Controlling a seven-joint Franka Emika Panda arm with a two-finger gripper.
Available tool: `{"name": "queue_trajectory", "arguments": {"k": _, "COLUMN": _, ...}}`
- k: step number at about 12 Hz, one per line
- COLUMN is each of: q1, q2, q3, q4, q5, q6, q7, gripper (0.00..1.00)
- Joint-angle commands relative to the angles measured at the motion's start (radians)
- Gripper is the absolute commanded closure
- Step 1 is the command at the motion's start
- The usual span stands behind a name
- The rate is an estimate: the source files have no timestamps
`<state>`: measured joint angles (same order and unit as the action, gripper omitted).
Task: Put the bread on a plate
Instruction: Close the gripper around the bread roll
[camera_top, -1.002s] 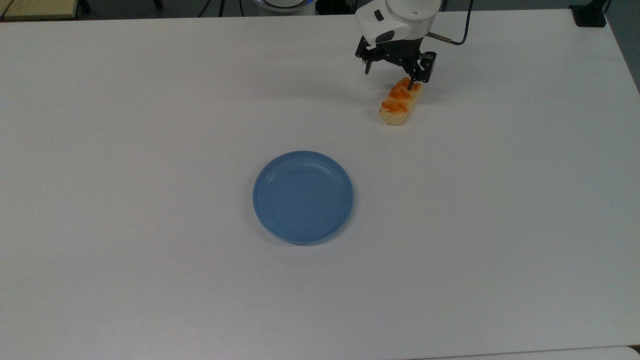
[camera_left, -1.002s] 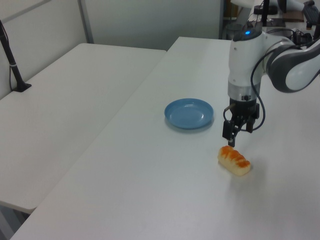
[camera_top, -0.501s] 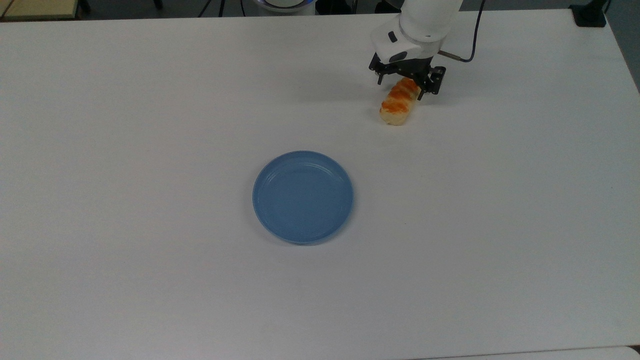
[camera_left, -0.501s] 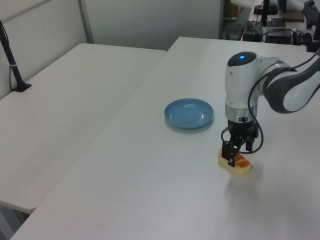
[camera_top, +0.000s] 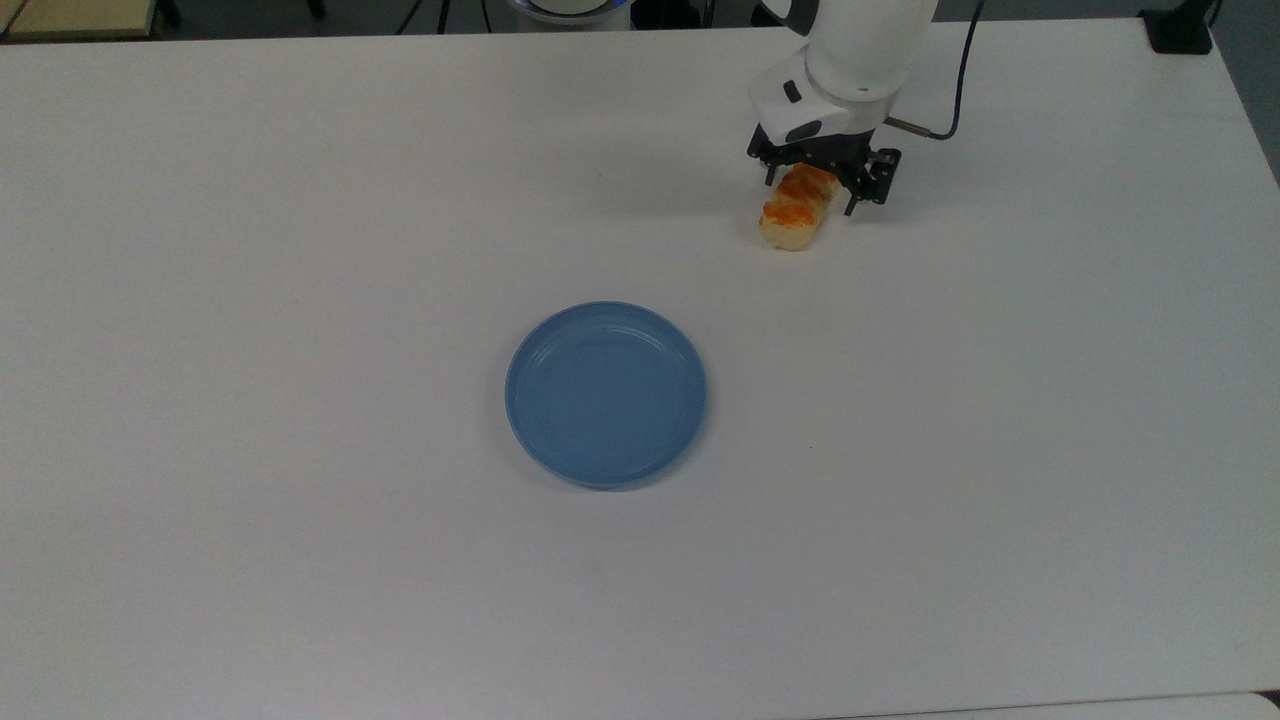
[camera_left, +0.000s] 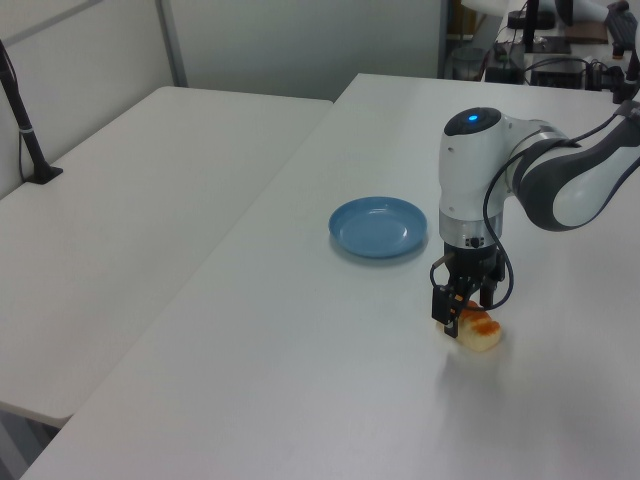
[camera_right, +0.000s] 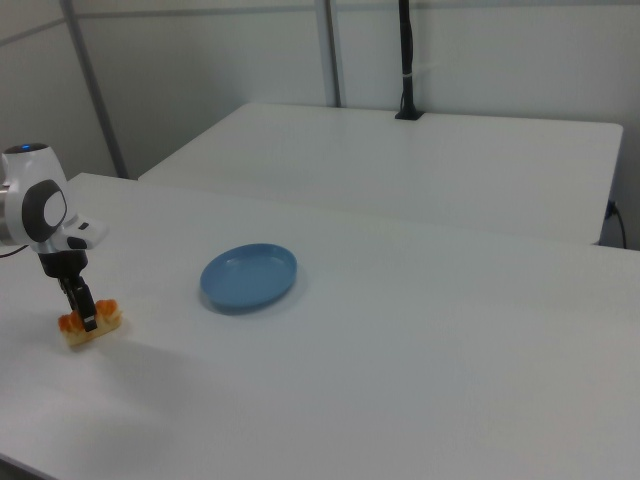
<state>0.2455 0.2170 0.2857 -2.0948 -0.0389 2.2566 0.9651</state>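
The plate (camera_top: 606, 394) holds nothing; the bread (camera_top: 793, 209) (at its 1 o'clock in the top view) is now straddled by lowered, open jaws.

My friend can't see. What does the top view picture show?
A robot gripper reaches down around one end of a bread roll lying on a white table. An empty blue plate sits apart, nearer the middle.

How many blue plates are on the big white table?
1. The plate lies near the middle of the table, with nothing on it. The bread sits apart from it, toward the top view's upper right, under the gripper. Nothing on the table looks big enough to hide another plate.
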Motion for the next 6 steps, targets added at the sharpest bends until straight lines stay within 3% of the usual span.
{"name": "queue_trajectory", "arguments": {"k": 1, "q1": 0.021, "q2": 0.027, "q3": -0.005, "q4": 0.009, "q5": -0.033, "q6": 0.014, "q7": 0.014, "gripper": 0.25}}
{"name": "queue_trajectory", "arguments": {"k": 3, "q1": 0.021, "q2": 0.027, "q3": -0.005, "q4": 0.016, "q5": -0.035, "q6": 0.012, "q7": 0.009, "gripper": 0.47}}
{"name": "queue_trajectory", "arguments": {"k": 6, "q1": 0.014, "q2": 0.018, "q3": -0.005, "q4": 0.032, "q5": -0.035, "q6": -0.002, "q7": 0.001, "gripper": 0.59}}
